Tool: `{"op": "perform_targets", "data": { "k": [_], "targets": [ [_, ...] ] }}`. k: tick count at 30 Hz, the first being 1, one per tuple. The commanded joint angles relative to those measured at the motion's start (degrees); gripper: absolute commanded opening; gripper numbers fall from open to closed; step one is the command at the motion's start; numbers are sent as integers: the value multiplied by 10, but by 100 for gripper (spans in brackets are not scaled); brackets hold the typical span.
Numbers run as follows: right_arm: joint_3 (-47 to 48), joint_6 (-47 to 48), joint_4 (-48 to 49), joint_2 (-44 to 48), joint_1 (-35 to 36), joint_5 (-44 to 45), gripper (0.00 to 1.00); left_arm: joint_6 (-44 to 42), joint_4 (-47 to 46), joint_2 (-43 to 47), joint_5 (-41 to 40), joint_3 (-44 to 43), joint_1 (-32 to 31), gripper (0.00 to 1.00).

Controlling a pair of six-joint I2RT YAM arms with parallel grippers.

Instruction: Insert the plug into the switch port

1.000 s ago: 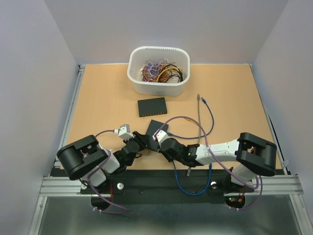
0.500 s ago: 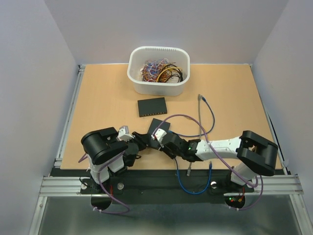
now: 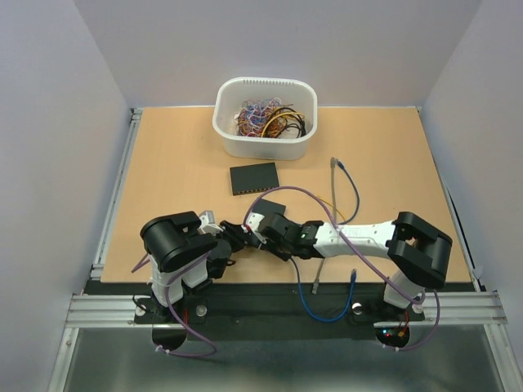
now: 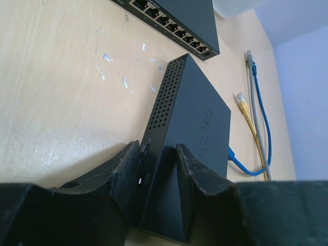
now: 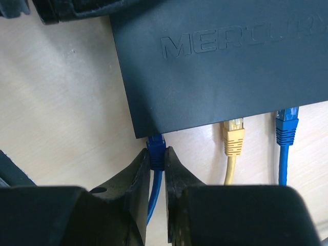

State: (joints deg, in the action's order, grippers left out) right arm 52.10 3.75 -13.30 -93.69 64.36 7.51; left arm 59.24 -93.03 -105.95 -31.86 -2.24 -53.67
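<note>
The left gripper [image 4: 158,154] clamps the switch [image 4: 195,113], right gripper [image 5: 156,156] pinches the blue plug [image 5: 156,145]

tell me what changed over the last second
The left arm folded in from the table's left edge, and the left gripper closed around the near switch. The right gripper, pinching the blue plug, stayed at that switch's port edge. The white bin and far switch stayed put.

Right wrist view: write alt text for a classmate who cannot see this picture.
The right tool pinches a blue plug at the edge of a dark switch marked MERCURY. A yellow plug and a second blue plug show further along that edge, over a pale table.
</note>
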Motion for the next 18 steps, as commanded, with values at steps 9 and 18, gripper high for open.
{"op": "perform_targets", "data": {
  "k": [9,18],
  "targets": [
    [115,-11,423,-1,6,-123,0,59,182,-46,374,-4,-89,27],
    [62,-33,441,6,6,-98,1,68,153,-39,368,19,-89,47]
  ]
}}
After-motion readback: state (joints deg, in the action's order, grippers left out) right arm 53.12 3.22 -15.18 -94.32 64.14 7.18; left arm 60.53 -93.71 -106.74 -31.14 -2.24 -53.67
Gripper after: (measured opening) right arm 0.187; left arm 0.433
